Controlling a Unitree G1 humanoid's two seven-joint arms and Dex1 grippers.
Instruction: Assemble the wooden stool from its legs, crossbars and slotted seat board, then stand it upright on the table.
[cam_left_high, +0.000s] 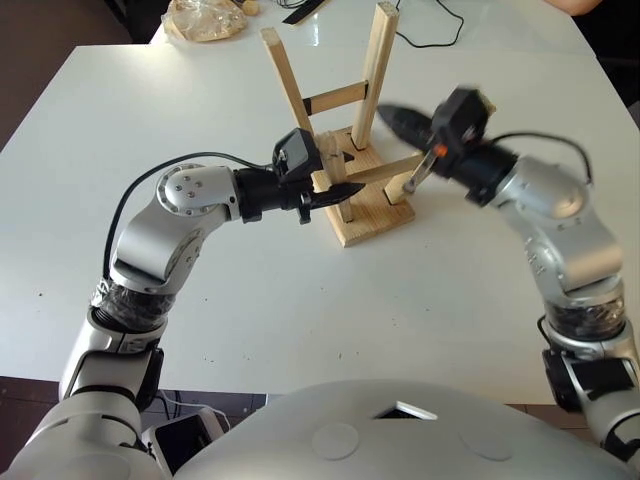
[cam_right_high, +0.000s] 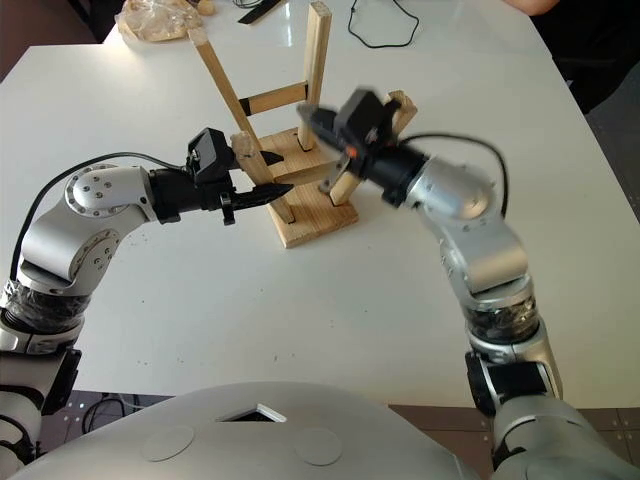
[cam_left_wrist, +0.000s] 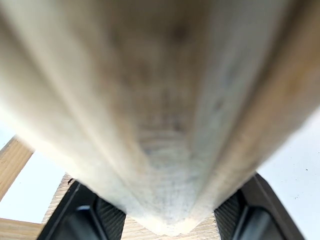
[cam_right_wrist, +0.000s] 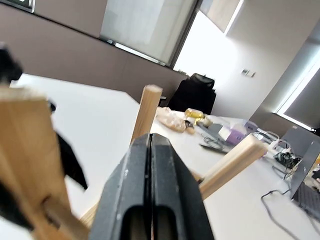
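Head views: upside-down stool (cam_left_high: 336, 98) rests on its seat board (cam_left_high: 375, 220), middle of the table (cam_left_high: 130, 120) toward the far edge. Left gripper (cam_left_high: 342, 190) clamps a leg (cam_left_high: 347, 209). Left wrist: leg pinched between fingers (cam_left_wrist: 232, 220). Right wrist: right gripper (cam_right_wrist: 151, 142) closed, empty, among the legs.

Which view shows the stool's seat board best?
The left eye view: the seat board lies flat on the table with its near corner open, legs rising from it. The right eye view shows it nearly as well. The left wrist view catches a sliver beneath a close leg; the right wrist view looks over the legs instead.
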